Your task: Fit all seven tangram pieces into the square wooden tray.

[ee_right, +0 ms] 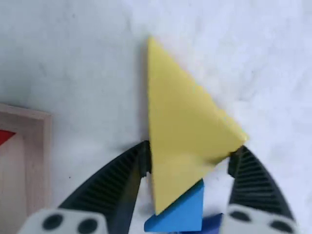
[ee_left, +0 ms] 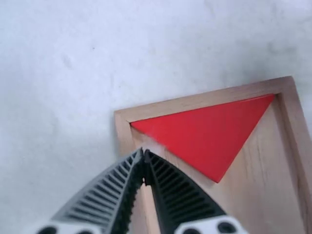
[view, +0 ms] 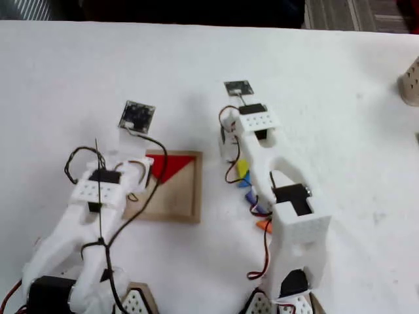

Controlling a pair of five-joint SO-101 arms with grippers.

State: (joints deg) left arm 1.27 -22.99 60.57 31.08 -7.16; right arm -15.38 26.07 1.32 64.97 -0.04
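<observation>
Right wrist view: right gripper jaws wide, astride yellow triangle on tabletop, apex pointing away, blue piece touching it. Tray near, toward tabletop's left edge; red triangle against tray's far rim. Left gripper closed, over tray.

1. I see a white surface spanning nearly the whole high view, with faint grey specks and smudges on it.
2. At its right edge stands a tan object dotted with small holes, cut off by the frame.
3. Beyond the far edge runs a dark strip.
4. At the top right I make out striped flooring.
5. A pale ribbed patch sits top left.
</observation>
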